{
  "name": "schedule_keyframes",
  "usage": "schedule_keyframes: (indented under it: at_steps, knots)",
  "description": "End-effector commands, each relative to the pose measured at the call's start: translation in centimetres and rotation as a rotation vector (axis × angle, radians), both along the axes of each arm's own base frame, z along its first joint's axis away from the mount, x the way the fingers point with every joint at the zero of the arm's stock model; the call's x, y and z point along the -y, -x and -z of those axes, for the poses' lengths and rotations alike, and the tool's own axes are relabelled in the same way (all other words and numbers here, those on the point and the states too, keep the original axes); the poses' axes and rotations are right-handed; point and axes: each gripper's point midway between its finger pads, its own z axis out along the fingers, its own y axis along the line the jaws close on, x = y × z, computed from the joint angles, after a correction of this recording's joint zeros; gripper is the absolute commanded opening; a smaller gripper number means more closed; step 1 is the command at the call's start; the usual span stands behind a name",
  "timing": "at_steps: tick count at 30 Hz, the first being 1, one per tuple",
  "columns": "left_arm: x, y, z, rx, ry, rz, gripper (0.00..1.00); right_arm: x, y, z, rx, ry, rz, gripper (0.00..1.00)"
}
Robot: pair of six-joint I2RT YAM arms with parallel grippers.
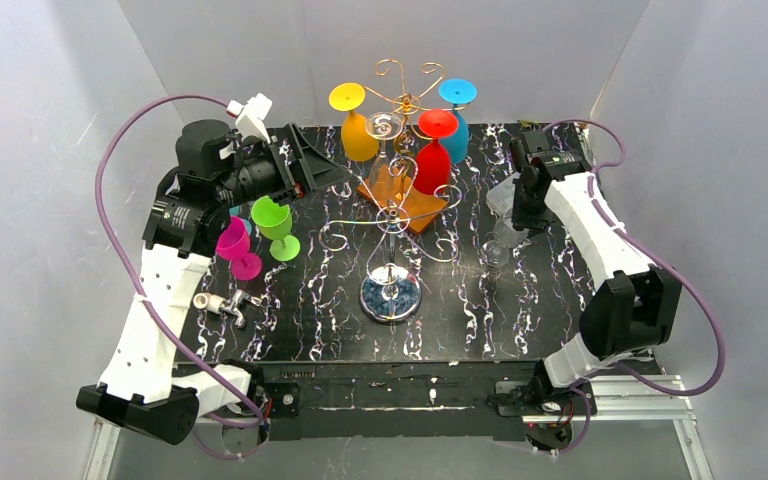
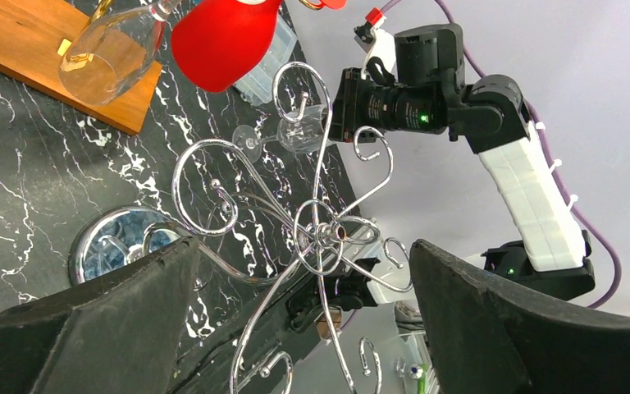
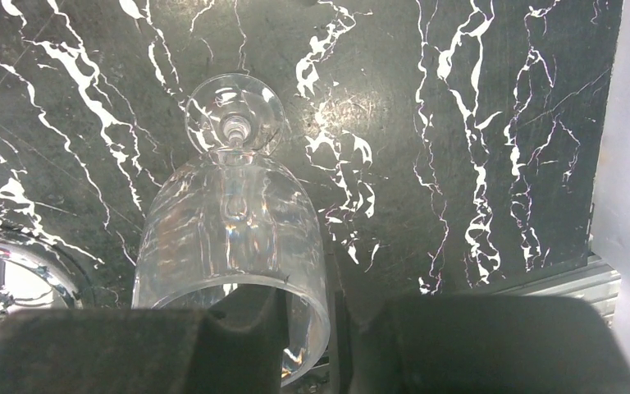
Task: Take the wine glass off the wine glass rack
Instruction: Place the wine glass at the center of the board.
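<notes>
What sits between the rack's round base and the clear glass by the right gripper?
Nothing on the table: bare marbled top between the rack base and clear glass, seen in top and right wrist views.

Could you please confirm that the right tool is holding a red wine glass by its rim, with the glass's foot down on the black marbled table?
Not quite: the glass is clear, not red. The right wrist view shows the right tool holding a clear wine glass by its rim, with the glass's foot down on the black marbled table.
</notes>
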Motion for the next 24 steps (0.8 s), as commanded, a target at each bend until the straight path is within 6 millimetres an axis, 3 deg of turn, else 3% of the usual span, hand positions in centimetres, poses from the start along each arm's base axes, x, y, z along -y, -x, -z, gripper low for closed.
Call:
schedule_keyframes:
  at_steps: [1,12,18,24]
  knots:
    - [0.1,1.1,-0.4,0.040,-0.007,0.040,0.99,0.1,-0.6,0.6,-0.013,-0.005,-0.010,0.01]
    - [0.1,1.1,-0.1,0.038,-0.013,0.046,0.99,-0.3,-1.3,1.8,-0.063,-0.011,-0.026,0.02]
    - [0.1,0.8,0.3,0.029,-0.019,0.043,0.99,-0.4,-1.8,0.6,-0.038,-0.011,-0.025,0.26]
    - [0.3,0.2,0.3,0.022,-0.023,0.045,0.99,-0.5,-2.7,-2.0,0.024,-0.021,-0.024,0.39]
